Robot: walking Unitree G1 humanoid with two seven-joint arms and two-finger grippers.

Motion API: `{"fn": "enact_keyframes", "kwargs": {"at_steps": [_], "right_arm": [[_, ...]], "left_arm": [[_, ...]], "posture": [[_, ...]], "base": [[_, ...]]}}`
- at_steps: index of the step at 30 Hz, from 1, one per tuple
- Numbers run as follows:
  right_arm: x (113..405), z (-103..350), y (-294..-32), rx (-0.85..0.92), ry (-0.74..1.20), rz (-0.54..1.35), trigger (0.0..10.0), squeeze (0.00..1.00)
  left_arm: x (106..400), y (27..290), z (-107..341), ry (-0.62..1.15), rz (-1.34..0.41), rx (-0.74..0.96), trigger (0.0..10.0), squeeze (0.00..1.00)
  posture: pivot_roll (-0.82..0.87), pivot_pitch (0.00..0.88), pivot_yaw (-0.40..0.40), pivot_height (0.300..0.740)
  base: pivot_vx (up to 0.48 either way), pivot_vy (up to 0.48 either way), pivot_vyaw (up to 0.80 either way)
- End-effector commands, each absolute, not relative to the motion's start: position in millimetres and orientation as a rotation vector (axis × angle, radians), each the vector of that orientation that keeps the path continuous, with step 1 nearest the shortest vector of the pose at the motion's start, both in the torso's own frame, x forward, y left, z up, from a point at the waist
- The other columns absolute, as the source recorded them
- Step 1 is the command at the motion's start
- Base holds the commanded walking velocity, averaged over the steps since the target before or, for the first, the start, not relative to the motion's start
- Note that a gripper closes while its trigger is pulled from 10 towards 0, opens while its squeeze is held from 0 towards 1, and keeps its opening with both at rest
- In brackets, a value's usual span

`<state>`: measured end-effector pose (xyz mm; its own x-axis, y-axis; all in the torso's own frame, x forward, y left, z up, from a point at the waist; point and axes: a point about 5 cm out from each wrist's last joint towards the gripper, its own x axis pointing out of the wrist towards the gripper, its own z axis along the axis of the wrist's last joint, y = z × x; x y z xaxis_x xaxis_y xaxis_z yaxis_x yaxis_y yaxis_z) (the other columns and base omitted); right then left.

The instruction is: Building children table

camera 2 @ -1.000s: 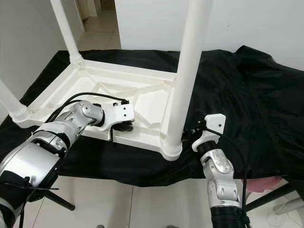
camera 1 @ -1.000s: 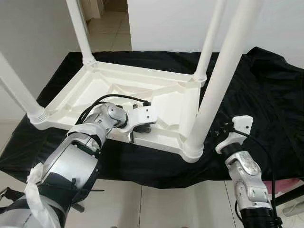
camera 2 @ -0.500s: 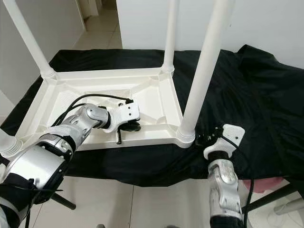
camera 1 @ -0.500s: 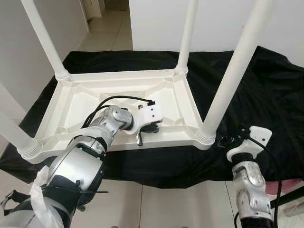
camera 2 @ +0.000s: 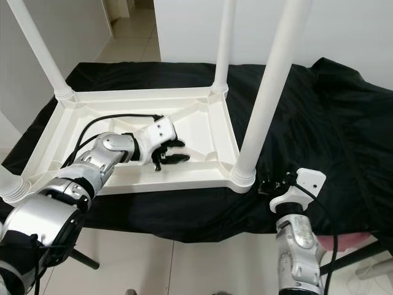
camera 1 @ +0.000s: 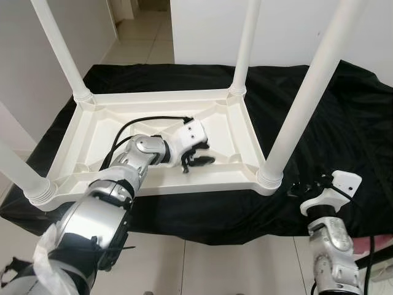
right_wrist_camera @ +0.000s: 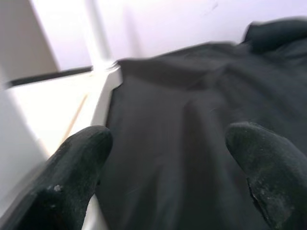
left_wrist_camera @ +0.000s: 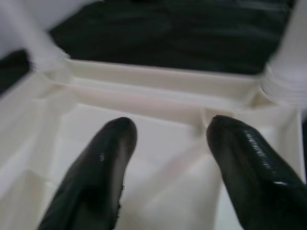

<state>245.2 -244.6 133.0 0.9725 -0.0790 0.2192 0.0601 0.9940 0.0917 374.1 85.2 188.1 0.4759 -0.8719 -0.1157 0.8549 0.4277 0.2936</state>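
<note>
The white plastic children's table (camera 1: 202, 184) lies upside down on a black cloth (camera 1: 344, 123), with all its round white legs standing up. The front right leg (camera 1: 302, 101) rises from the corner nearest my right arm. My left gripper (camera 1: 199, 155) hovers open over the ribbed underside, just inside the front rim, holding nothing. In the left wrist view its two black fingers (left_wrist_camera: 103, 167) point at the far rim. My right gripper (camera 2: 276, 183) sits open over the cloth, just right of the front right leg's base.
The cloth covers a low surface whose front edge lies just below the table's front rim. Pale tiled floor (camera 1: 202, 264) lies in front. White walls stand at the left and behind, with a doorway (camera 1: 141, 24) at the back left.
The table has turned from skewed to square with me. My left gripper has come off the front rim, moved inward over the underside and spread its fingers. The right gripper has drifted down and right.
</note>
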Motion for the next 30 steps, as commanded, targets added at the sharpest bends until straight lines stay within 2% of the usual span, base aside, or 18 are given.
{"fn": "enact_keyframes", "kwargs": {"at_steps": [1,3,4,6,7,10,11,12,15,18,20,25,30], "right_arm": [[240.0,135.1,-249.8,0.086,-0.22,-0.059,10.0,1.0],[236.6,136.6,-251.4,0.088,-0.216,-0.033,10.0,1.0],[232.6,137.5,-250.2,0.087,-0.208,0.004,10.0,1.0],[232.6,137.5,-250.2,0.087,-0.208,0.004,10.0,1.0],[227.2,138.2,-247.6,0.1,-0.196,0.057,10.0,1.0],[223.7,138.5,-245.5,0.11,-0.189,0.092,10.0,1.0],[218.3,140.6,-244.5,0.127,-0.185,0.135,10.0,0.0],[218.3,140.6,-244.5,0.127,-0.185,0.135,10.0,0.0],[205.7,150.4,-242.7,0.146,-0.175,0.29,10.0,0.0],[205.7,150.4,-242.7,0.146,-0.175,0.29,10.0,0.0],[202.0,153.9,-235.6,0.106,-0.14,0.417,10.0,0.0],[204.0,156.5,-226.3,0.073,-0.118,0.517,10.0,0.0],[217.9,161.8,-215.1,0.063,-0.124,0.576,10.0,0.0]], "left_arm": [[374.4,98.1,197.6,-0.089,-1.024,0.236,10.0,1.0],[371.5,104.7,200.9,-0.105,-0.995,0.198,10.0,1.0],[367.4,111.4,203.3,-0.127,-0.957,0.17,10.0,0.83],[367.4,111.4,203.3,-0.127,-0.957,0.17,10.0,0.83],[360.7,119.6,204.1,-0.141,-0.931,0.146,10.0,0.13],[356.1,124.7,204.3,-0.148,-0.917,0.132,10.0,0.13],[348.4,131.7,202.9,-0.142,-0.91,0.104,10.0,0.0],[348.4,131.7,202.9,-0.142,-0.91,0.104,10.0,0.0],[313.6,149.6,195.9,-0.123,-0.963,0.051,10.0,0.0],[313.6,149.6,195.9,-0.123,-0.963,0.051,10.0,0.0],[294.4,152.8,190.0,-0.08,-1.022,0.023,10.0,0.0],[280.4,148.3,187.8,-0.045,-1.09,0.0,10.0,0.0],[263.9,131.8,186.4,-0.029,-1.135,0.005,10.0,0.0]], "posture": [[-0.1,0.0,0.035,0.74],[-0.1,0.0,0.031,0.74],[-0.1,0.0,0.028,0.74],[-0.1,0.0,0.028,0.74],[-0.09,0.0,0.025,0.74],[-0.09,0.0,0.025,0.74],[-0.09,0.013,0.027,0.74],[-0.09,0.013,0.027,0.74],[-0.07,0.027,0.014,0.74],[-0.07,0.027,0.014,0.74],[-0.06,0.031,-0.001,0.74],[-0.05,0.031,-0.006,0.74],[-0.05,0.03,-0.012,0.74]], "base": [[0.0,0.0,0.0],[0.0,0.0,0.0],[0.0,0.0,0.0],[0.0,0.0,0.0],[0.0,0.0,0.0],[0.0,0.0,0.0],[0.0,0.0,0.0],[0.0,0.0,0.0],[0.0,0.0,0.0],[0.0,0.0,0.0],[0.0,0.0,0.0],[0.0,0.0,0.0],[0.0,0.0,0.0]]}}
